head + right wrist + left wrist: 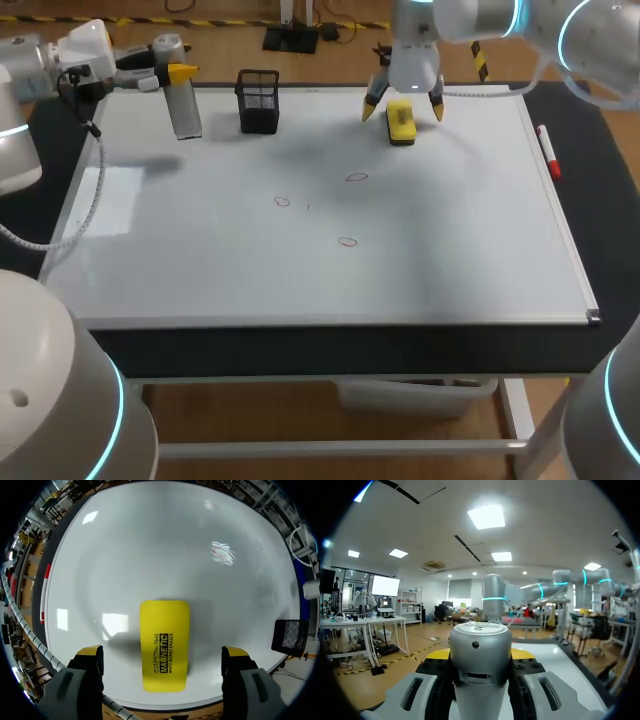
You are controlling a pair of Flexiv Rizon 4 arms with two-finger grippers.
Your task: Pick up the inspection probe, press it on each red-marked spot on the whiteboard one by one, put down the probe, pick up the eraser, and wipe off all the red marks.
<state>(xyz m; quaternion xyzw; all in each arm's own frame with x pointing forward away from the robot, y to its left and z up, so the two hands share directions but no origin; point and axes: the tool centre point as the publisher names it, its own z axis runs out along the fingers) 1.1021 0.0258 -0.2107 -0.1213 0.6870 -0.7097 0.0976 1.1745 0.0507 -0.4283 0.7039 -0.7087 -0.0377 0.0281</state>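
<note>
Head view, from the near edge outward: the whiteboard [450, 260] carries three small red marks [347, 241] around its middle, none of them wiped. A red marker [547, 152] lies along the board's right edge. Further back, near the far edge, the yellow eraser [400, 122] lies flat on the board, a black mesh cup [259, 100] stands to its left, and beyond that the probe [185, 105], a silver cylinder, hangs off the far left corner.

The right gripper [404, 108] hangs directly above the eraser. From its own wrist camera the right gripper [162, 655] has its jaws spread wide, one yellow tip on each side of the eraser [164, 645] and both clear of it. The eraser's long axis runs straight out ahead of the fingers, so the jaws would close across its narrow width. That lines it up well for a straight descent and squeeze, and this arm is far nearer to it than the other.

The left gripper [178, 75] is clamped on the probe [480, 655], which stands upright between its fingers. Judging by that, the probe has not yet been put down.
</note>
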